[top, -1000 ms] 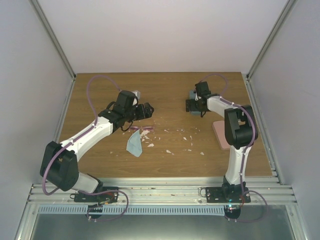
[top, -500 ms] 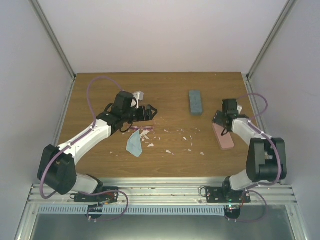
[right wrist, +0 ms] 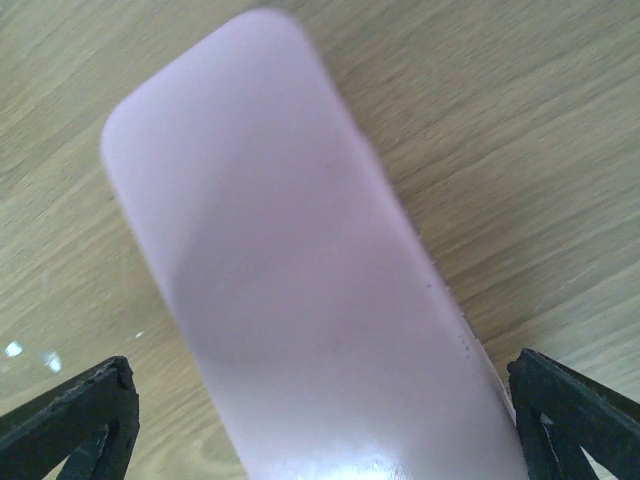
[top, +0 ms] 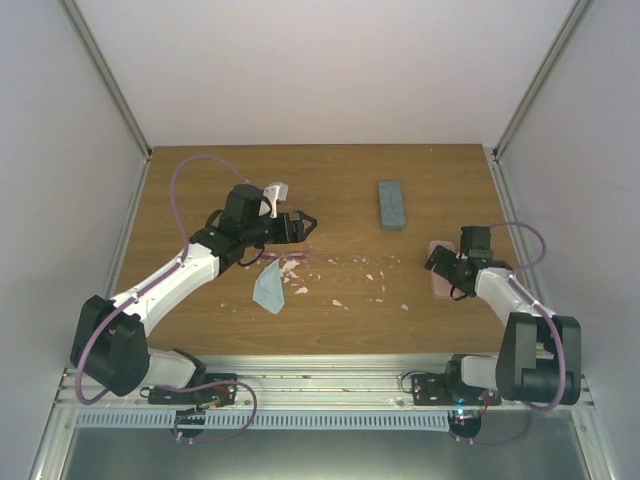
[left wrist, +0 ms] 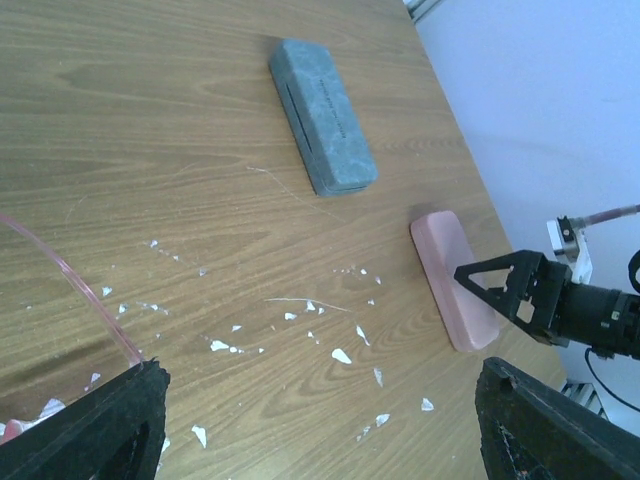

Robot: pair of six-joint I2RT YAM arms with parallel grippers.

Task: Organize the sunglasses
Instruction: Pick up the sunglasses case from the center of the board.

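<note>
The sunglasses with the translucent pink frame (top: 288, 258) lie on the wooden table just below my left gripper (top: 303, 227). One thin pink arm of the sunglasses (left wrist: 88, 308) curves along the left edge of the left wrist view. That gripper (left wrist: 320, 430) hovers open with nothing between its fingers. My right gripper (top: 443, 266) is open and hangs low over the pink case (top: 449, 288). The pink case (right wrist: 290, 290) fills the gap between the fingers (right wrist: 70, 415), but they stand apart from its sides.
A blue-grey case (top: 391, 204) lies at the back centre right, also seen as the blue-grey case (left wrist: 322, 114). A light blue cloth (top: 268, 289) lies in front of the sunglasses. White flecks (top: 350, 266) are scattered across the table's middle. The enclosure walls stand close on the right.
My right arm has swung from the blue-grey case at the back down to the pink case at the right. The left gripper has shifted slightly and stays open.
</note>
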